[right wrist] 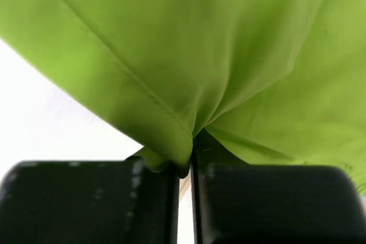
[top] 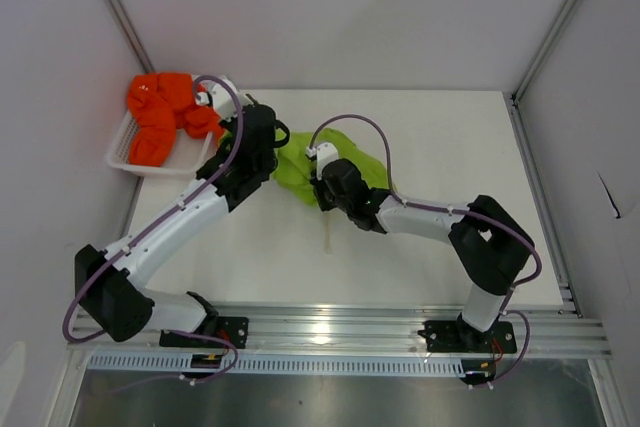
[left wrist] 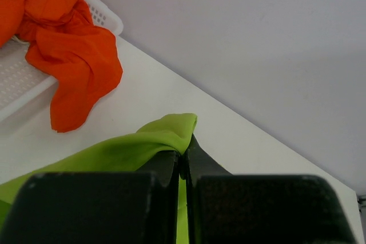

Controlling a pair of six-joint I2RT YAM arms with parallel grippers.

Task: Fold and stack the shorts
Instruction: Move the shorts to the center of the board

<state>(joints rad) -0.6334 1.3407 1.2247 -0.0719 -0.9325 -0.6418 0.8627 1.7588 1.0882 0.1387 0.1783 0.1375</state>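
The lime green shorts (top: 300, 165) are held up over the white table between my two grippers. My left gripper (left wrist: 185, 154) is shut on an edge of the green shorts (left wrist: 143, 144) at their left side. My right gripper (right wrist: 191, 161) is shut on a fold of the green shorts (right wrist: 229, 55), which fill its view. A pale drawstring (top: 329, 232) trails from them toward the near edge. The orange shorts (top: 165, 117) lie crumpled in the white mesh basket (top: 125, 159) at the far left, one leg hanging over its rim (left wrist: 80, 78).
The basket (left wrist: 103, 18) stands at the table's far left corner next to the left wall. Grey walls enclose the table at back and sides. A metal rail (top: 400, 327) runs along the near edge by the arm bases.
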